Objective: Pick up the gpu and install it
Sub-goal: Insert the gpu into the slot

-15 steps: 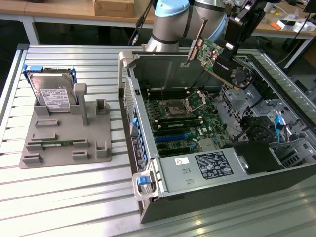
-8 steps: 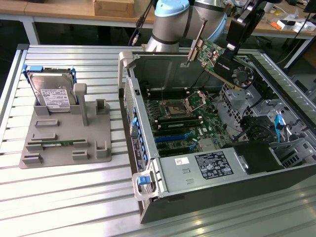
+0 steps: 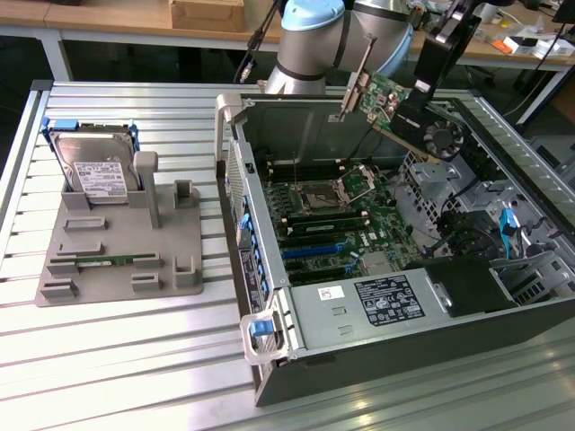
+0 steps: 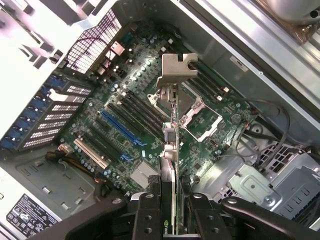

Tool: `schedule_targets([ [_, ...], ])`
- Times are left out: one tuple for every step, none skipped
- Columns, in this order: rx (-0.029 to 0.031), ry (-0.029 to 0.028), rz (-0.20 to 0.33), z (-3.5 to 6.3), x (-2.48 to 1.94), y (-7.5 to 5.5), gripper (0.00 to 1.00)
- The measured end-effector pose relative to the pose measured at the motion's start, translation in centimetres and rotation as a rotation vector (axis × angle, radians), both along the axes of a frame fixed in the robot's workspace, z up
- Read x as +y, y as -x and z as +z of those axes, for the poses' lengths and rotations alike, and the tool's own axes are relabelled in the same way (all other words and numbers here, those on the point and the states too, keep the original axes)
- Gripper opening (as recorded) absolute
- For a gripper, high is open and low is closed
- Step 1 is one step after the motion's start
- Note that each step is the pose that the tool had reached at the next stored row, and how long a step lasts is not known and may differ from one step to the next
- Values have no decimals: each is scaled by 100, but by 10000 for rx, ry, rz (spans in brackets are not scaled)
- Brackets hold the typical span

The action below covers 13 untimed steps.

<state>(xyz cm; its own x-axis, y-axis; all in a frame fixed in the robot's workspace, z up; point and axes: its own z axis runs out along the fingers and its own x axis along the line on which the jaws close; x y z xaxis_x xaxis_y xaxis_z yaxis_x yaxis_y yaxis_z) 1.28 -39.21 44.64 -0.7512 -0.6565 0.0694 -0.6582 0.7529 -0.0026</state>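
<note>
Ribbed aluminium tabletop [image 3: 117,359]. At the exterior view's left, grey plastic holder tray [image 3: 171,247], with silver hard drive in blue frame [image 3: 94,171] upright at its back and narrow green memory stick [image 3: 108,261] lying flat. Beside it, open grey metal computer case [image 3: 359,359]: green motherboard [image 3: 332,224], long blue slots [image 3: 314,251], grey power supply with dark label [image 3: 386,301].

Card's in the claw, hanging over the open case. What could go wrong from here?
1. The claw grips the green graphics card with the silver bracket by the middle, tilted; it may pivot when pressed.
2. It hangs above the open metal processor socket, not the long blue slots; a slip could damage it.
3. The bracket could snag the grey case wall.
</note>
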Motion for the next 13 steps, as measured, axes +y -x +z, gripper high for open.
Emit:
schedule_targets([
  [0, -1, 40, 0, 0, -1, 25],
  [0, 0, 101, 0, 0, -2, 25],
  [0, 0, 158, 0, 0, -4, 25],
  [0, -1, 246, -1, 0, -5, 25],
  [0, 0, 298, -1, 0, -5, 25],
  [0, 0, 396, -1, 0, -6, 25],
  [0, 0, 472, -1, 0, -6, 25],
  [0, 0, 556, -1, 0, -5, 25],
  [0, 0, 618, -1, 0, -5, 25],
  [0, 0, 690, -2, 0, -5, 25],
  [0, 0, 748, -2, 0, -5, 25],
  [0, 0, 794, -2, 0, -5, 25],
  [0, 0, 825, -2, 0, -5, 25],
])
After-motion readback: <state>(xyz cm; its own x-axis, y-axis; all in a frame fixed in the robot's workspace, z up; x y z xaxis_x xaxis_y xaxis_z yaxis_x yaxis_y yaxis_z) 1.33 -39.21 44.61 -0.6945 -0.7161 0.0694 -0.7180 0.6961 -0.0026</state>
